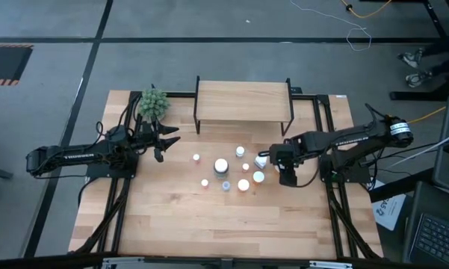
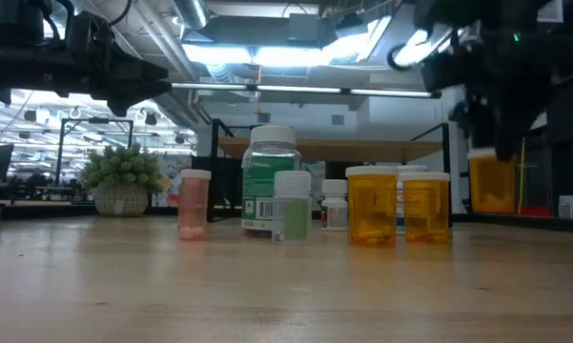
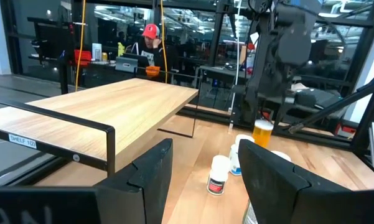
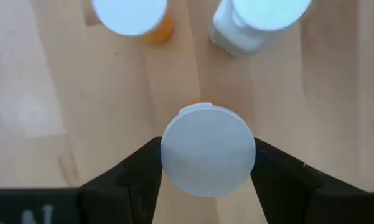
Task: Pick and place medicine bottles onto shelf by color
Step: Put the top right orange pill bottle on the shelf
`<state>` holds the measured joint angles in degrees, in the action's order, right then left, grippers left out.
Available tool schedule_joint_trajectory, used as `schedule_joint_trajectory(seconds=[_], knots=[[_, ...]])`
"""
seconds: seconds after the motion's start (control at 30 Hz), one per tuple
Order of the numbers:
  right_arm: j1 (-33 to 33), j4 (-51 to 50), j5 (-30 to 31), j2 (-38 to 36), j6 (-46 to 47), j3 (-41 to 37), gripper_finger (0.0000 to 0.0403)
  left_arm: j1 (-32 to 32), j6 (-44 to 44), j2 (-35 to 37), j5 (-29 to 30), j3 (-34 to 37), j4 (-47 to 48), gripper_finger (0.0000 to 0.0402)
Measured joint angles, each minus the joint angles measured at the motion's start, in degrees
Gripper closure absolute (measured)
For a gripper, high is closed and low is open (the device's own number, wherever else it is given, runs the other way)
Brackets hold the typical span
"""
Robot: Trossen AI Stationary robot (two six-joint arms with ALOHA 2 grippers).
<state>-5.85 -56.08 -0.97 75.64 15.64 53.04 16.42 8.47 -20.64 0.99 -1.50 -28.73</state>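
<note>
Several small medicine bottles with white caps stand in a cluster mid-table (image 1: pixel 226 173). In the low view they include a pink one (image 2: pixel 194 203), a large green one (image 2: pixel 269 181) and two orange ones (image 2: pixel 372 205). The shelf (image 1: pixel 243 101) stands at the far edge, its wooden top bare. My right gripper (image 1: pixel 285 163) is at the cluster's right side, pointing down, shut on an orange bottle (image 2: pixel 491 183). My left gripper (image 1: pixel 170 140) hovers open left of the cluster, near the plant ball, its fingers (image 3: pixel 155 165) pointing toward the bottles. My right gripper pinches the orange bottle by its white cap (image 4: pixel 208 149), one finger (image 4: pixel 140 171) on each side, coming from above and pointing down. The bottle hangs upright below the fingers, lifted clear of the table (image 3: pixel 262 132).
A green plant ball (image 1: pixel 154 104) sits at the far left beside the shelf. Near the held bottle stand an orange bottle (image 4: pixel 130 15) and a white one (image 4: pixel 261 18). Bare wood stretches along the near half of the table (image 1: pixel 224 224). A person sits in the room beyond.
</note>
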Motion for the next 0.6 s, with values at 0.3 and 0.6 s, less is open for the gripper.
schedule_joint_trajectory(seconds=[0.3,0.6], knots=[[-0.02,-14.12,7.12,-0.04,-2.73,14.78,0.0188,0.0,0.0,0.02,0.0,0.0,0.0,0.0223],[1.63,-15.38,18.68,-0.04,-8.87,25.87,0.0187,0.0,0.0,0.0,0.0,0.0,0.0,0.0223]])
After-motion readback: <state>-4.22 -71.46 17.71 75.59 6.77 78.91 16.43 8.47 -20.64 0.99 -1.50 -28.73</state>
